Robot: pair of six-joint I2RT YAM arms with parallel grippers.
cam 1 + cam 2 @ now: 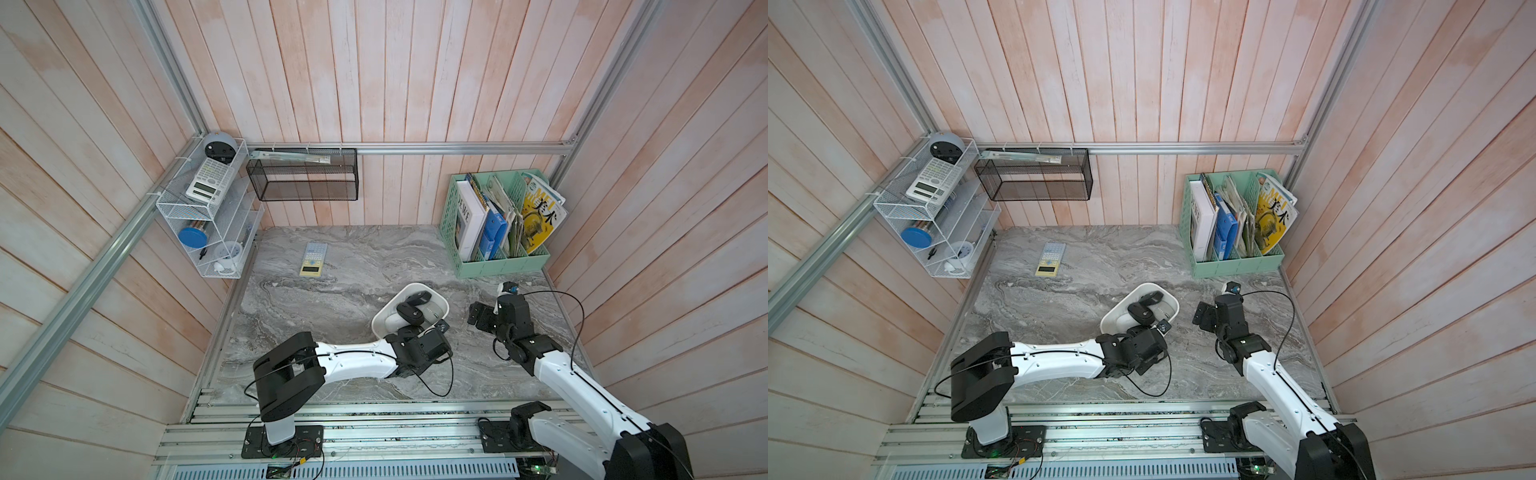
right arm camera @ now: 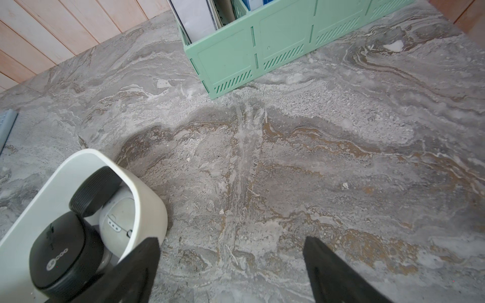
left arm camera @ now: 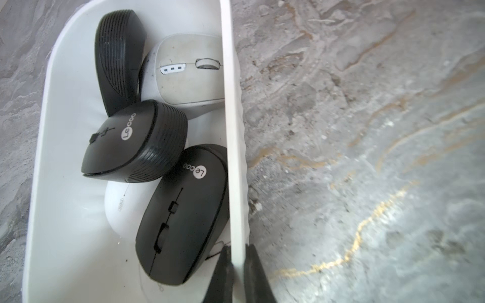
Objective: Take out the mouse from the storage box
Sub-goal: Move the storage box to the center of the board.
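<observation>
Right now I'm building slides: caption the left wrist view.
Left tool clamped on storage box rim, black and white mice piled inside.

Glossy white plastic storage box (image 3: pixel 236 131); matt black mouse (image 3: pixel 183 215).

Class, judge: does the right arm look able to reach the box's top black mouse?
Probably yes: the right gripper hangs open beside the storage box, the black mouse lies uncovered on top; the left gripper pinches only the rim.
</observation>
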